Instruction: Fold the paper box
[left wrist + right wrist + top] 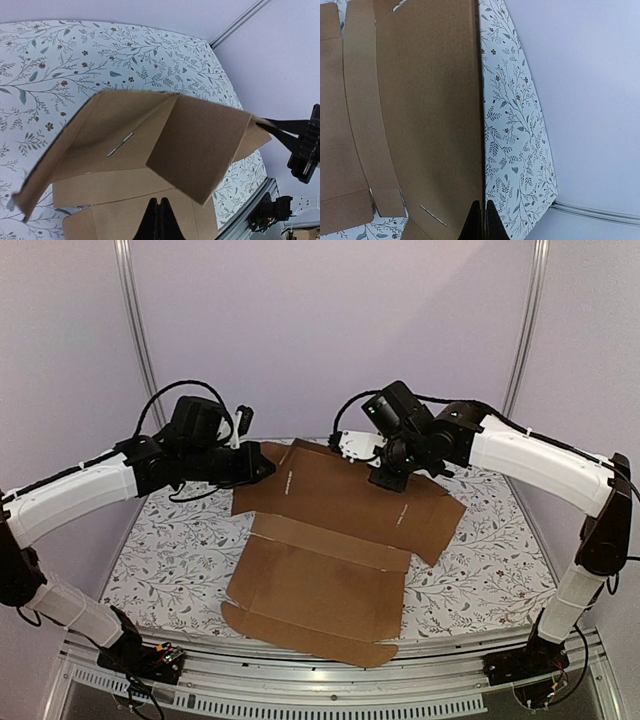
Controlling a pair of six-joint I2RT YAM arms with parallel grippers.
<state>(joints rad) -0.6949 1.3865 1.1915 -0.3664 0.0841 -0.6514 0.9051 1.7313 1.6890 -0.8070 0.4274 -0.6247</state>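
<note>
Where brown corrugated paper box (330,540) bends upward, right gripper (483,216) pinches its edge

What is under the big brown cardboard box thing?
The paper box is unfolded and partly held up over the flowery table cover, which shows around much of it. The part directly beneath the cardboard is covered, so I cannot see whether anything else lies there.

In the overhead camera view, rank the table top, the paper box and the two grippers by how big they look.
1. table top, largest
2. paper box
3. left gripper and right gripper: they look about alike, so I won't rank one over the other.
</note>
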